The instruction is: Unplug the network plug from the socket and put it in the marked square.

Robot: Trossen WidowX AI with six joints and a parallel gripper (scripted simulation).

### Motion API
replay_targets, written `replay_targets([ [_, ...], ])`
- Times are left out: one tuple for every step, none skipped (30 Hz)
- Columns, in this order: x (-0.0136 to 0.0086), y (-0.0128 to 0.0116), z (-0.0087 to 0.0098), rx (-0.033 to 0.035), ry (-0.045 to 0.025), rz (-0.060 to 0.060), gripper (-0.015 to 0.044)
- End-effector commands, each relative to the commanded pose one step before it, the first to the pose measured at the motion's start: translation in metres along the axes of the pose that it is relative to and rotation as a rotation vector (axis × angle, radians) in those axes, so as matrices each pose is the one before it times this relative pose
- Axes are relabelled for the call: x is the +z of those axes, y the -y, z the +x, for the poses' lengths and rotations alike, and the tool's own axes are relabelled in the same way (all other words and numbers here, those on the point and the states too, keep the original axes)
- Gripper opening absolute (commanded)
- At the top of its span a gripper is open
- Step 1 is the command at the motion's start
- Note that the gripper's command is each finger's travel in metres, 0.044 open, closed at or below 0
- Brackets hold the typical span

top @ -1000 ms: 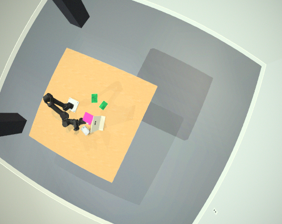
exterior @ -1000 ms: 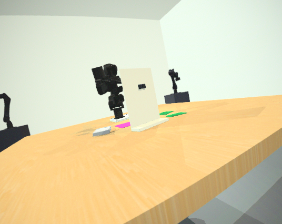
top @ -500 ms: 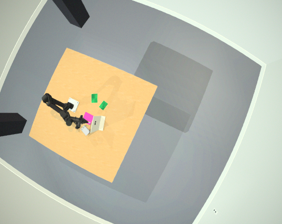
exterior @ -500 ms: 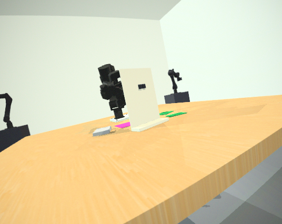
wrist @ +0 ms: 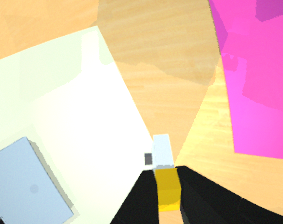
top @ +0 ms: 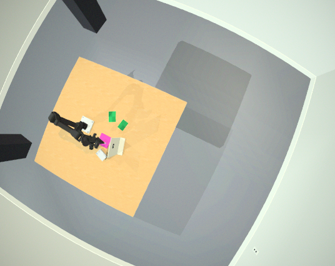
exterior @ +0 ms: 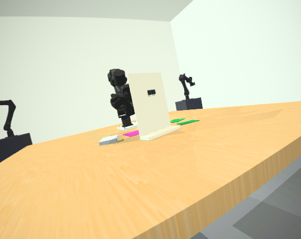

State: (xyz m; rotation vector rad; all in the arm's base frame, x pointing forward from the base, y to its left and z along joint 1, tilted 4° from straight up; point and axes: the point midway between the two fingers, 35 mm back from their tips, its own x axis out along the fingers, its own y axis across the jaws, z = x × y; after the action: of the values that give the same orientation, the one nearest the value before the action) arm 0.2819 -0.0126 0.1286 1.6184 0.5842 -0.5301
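My gripper (top: 104, 143) (wrist: 163, 177) is shut on the network plug (wrist: 168, 191), which has a yellow body and a pale nose. The plug is out of the socket and held above the table. A small dark patch shows beside its nose in the wrist view. The upright cream panel (top: 116, 150) (exterior: 149, 112) stands in front of the arm. Its light blue socket plate (wrist: 27, 180) shows at the lower left of the wrist view, apart from the plug. The magenta marked square (top: 103, 137) (exterior: 130, 134) (wrist: 264, 115) lies flat beside the panel, at the right in the wrist view.
A low grey-blue block (top: 101, 155) (exterior: 109, 139) lies on the table beside the panel's front side. Two green patches (top: 112, 116) (top: 122, 125) lie farther along the table. A white plate (top: 87, 124) is at the arm. Two other arms stand on dark pedestals off the table.
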Motion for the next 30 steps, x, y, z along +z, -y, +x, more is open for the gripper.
replay_targets([
  [0.0009,0.01142,-0.00496,-0.0653,0.06118,-0.014,0.0],
  [0.00058,0.00357,-0.00105,-0.01837,0.01627,-0.0057,0.0],
  [0.00064,0.00357,-0.0011,-0.01821,0.01643,-0.0063,0.0],
  [0.0006,0.00305,-0.00099,-0.01538,0.01421,-0.0059,0.0],
  [0.00065,0.00304,-0.00103,-0.01523,0.01432,-0.0063,0.0],
  [0.00071,0.00305,-0.00107,-0.0151,0.01443,-0.0067,0.0],
  [0.00073,0.00295,-0.00106,-0.01446,0.01401,-0.0068,0.0],
  [0.00057,0.0022,-0.0008,-0.01067,0.01043,-0.0052,0.0],
  [0.00036,0.00132,-0.00048,-0.00638,0.00628,-0.0032,0.0],
  [0.00012,0.00044,-0.00016,-0.00212,0.0021,-0.0011,0.0],
  [0.0,0.0,0.0,0.0,0.0,0.0,0.0],
  [0.0,0.00011,0.00023,0.0,-0.00001,0.0,0.0],
  [-0.00001,0.00033,0.00068,0.0,-0.00003,0.0,0.0],
  [-0.00002,0.00056,0.00113,-0.00001,-0.00005,0.0,0.0],
  [-0.00002,0.00069,0.00137,-0.00001,-0.00006,0.0,0.0],
  [-0.00002,0.0007,0.00136,-0.00001,-0.00006,0.0,0.0],
  [-0.00002,0.00071,0.00135,-0.00001,-0.00006,0.0,0.0],
  [-0.00001,0.00072,0.00134,-0.00001,-0.00006,0.0,0.0],
  [-0.00001,0.00073,0.00134,-0.00001,-0.00006,0.0,0.0],
  [-0.00001,0.00074,0.00133,-0.00001,-0.00006,0.0,0.0],
  [-0.00001,0.00075,0.00132,-0.00002,-0.00006,0.0,0.0],
  [-0.00001,0.00076,0.00131,-0.00002,-0.00006,0.0,0.0],
  [-0.00001,0.00077,0.0013,-0.00002,-0.00006,0.0,0.0],
  [-0.00001,0.00078,0.00129,-0.00002,-0.00006,0.0,0.0],
  [-0.00001,0.00079,0.00128,-0.00002,-0.00006,0.0,0.0],
  [-0.00001,0.0008,0.00127,-0.00002,-0.00006,0.0,0.0],
  [0.0,0.00081,0.00126,-0.00002,-0.00006,0.0,0.0],
  [0.0,0.00082,0.00125,-0.00003,-0.00006,0.0,0.0],
  [0.0,0.00083,0.00124,-0.00003,-0.00006,0.0,0.0],
  [0.0,0.00084,0.00123,-0.00003,-0.00006,0.0,0.0],
])
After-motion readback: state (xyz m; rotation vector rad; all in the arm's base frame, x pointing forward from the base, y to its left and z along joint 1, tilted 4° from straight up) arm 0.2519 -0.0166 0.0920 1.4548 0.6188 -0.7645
